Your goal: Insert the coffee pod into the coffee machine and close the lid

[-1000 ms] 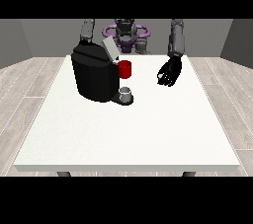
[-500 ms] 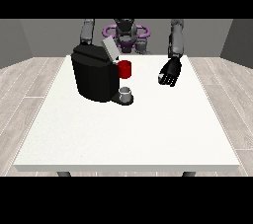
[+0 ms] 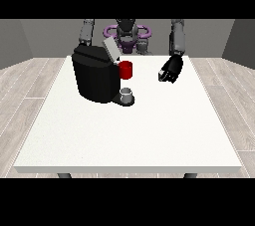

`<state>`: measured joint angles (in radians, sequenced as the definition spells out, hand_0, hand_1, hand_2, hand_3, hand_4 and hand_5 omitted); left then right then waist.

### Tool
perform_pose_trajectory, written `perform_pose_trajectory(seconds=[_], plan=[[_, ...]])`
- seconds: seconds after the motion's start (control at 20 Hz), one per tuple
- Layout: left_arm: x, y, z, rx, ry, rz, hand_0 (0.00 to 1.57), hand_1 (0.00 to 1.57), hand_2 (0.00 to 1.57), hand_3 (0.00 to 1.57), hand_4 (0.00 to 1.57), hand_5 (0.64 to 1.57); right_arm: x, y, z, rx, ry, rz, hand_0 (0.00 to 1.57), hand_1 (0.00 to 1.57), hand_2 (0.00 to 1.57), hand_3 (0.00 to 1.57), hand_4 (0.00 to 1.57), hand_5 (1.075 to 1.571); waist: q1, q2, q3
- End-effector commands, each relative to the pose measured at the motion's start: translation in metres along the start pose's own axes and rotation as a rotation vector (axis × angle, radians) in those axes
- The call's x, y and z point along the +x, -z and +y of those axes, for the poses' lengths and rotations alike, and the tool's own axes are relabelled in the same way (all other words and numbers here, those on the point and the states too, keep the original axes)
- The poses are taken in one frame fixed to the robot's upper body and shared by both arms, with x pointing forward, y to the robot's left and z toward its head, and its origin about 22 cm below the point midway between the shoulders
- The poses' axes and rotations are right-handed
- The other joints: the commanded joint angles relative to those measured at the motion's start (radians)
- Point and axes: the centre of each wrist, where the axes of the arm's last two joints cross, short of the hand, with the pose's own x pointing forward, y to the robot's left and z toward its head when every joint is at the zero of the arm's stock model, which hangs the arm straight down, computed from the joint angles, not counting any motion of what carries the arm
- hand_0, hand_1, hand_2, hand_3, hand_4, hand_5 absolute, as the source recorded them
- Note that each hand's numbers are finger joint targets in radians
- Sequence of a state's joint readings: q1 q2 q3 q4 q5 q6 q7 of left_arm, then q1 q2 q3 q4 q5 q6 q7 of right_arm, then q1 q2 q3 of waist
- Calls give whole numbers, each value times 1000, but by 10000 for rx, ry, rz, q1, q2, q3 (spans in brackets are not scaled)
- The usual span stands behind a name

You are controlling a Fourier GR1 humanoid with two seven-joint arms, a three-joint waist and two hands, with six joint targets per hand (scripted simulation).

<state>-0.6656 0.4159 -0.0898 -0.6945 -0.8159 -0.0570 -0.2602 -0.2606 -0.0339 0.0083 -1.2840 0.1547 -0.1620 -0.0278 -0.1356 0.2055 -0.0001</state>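
I am watching the hand at the view's right (image 3: 171, 68) hanging above the table (image 3: 149, 130), well to the right of the coffee machine (image 3: 96, 73); its fingers are looking curled and I am seeing the small whitish pod held in them, though at this size I am only fairly sure. The other hand is hiding behind the machine, so I am not seeing it at all. The lid (image 3: 110, 50) is standing raised and tilted, so closing it is still waiting to be done. A red thing at the machine (image 3: 126, 69) is sitting beside the open top. A grey thing (image 3: 127, 93) is resting on the machine's front base; it is looking like a cup.
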Motion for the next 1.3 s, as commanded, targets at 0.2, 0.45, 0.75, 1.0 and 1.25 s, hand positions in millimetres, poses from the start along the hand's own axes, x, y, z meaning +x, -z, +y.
perform_pose_trajectory(seconds=[0.2,0.45,0.75,1.0,1.25], plan=[[27,21,25,-381,-1304,-380,1420,1420,1410,1332,518,1571,-22,-8,6,-14,-615,864,0,0,0,0,0,1571,-57,-598,3],[57,30,23,-1290,-1240,-1195,1402,1402,1390,1329,542,1571,-35,-11,1,-57,-823,1795,0,0,0,0,0,1571,160,-1591,2],[78,35,31,-1033,-950,-1424,1402,1402,1390,1329,542,1571,-31,6,-15,-313,-653,1121,0,0,0,0,0,1571,341,-1281,2],[111,46,105,-286,-880,-1708,1340,1340,1372,1351,562,1571,-26,3,14,87,-580,843,0,0,0,0,0,1571,-182,-1118,4],[119,47,153,214,-1803,-1411,1221,1221,1266,1292,509,1571,-3,13,15,608,-32,-160,0,0,0,0,0,1571,-811,-893,5]])
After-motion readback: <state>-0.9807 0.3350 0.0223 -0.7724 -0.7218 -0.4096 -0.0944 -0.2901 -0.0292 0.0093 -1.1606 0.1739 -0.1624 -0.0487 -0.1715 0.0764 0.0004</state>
